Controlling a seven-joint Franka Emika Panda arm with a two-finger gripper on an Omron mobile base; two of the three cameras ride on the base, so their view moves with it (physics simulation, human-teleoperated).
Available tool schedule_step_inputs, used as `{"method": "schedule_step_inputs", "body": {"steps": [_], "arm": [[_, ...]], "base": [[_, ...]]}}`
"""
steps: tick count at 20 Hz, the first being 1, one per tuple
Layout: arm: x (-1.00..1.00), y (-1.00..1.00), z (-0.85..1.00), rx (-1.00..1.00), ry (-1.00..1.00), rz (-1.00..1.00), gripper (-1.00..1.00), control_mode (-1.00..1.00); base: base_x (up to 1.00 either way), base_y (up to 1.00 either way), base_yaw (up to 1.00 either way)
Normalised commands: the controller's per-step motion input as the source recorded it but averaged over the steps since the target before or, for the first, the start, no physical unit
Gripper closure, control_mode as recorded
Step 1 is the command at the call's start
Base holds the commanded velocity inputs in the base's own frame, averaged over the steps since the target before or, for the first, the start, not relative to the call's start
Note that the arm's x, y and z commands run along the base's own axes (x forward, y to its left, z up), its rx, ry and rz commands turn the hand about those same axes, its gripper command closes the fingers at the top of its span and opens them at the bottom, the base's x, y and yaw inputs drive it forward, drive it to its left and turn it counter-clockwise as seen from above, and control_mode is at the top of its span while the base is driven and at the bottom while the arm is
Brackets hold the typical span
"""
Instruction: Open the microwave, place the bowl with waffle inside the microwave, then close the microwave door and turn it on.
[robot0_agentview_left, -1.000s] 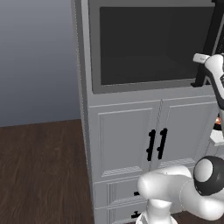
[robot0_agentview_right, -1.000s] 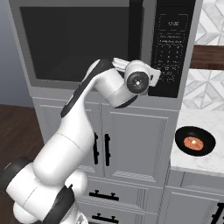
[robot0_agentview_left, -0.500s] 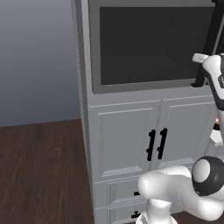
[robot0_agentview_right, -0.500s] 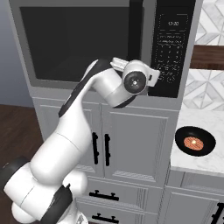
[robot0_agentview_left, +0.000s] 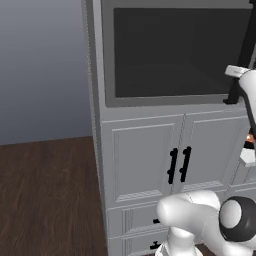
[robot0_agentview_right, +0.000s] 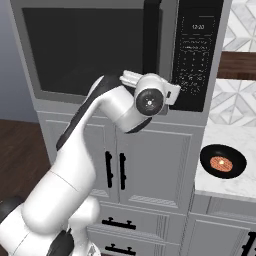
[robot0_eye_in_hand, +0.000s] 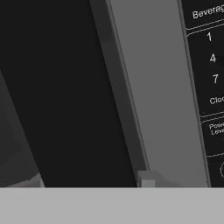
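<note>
- While the microwave door (robot0_agentview_right: 95, 50) sits slightly open on the microwave (robot0_agentview_left: 175, 55), the bowl (robot0_agentview_right: 223, 161) rests on the counter (robot0_agentview_right: 225, 182) to the right.
- A round waffle (robot0_agentview_right: 220, 162) lies inside it.
- Fingers near the black handle (robot0_agentview_right: 151, 37); their spread cannot be told.

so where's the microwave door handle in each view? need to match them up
Left base view: the handle, a black vertical bar, at the upper right edge, right of the dark glass.
Right base view: top centre, between the glass and the control strip.
Hand view: dark slanted bar left of centre.
Shared landmark: the grey door frame.
</note>
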Motion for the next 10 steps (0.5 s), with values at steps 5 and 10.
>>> {"method": "schedule_step_inputs", "body": {"steps": [5, 10], "arm": [[-1.0, 0.0, 0.16, 0.0, 0.0, 0.01, 1.0, -1.0], [-1.0, 0.0, 0.37, 0.0, 0.03, 0.0, 1.0, -1.0]], "base": [[0.0, 0.0, 0.0], [0.0, 0.0, 0.0]]}}
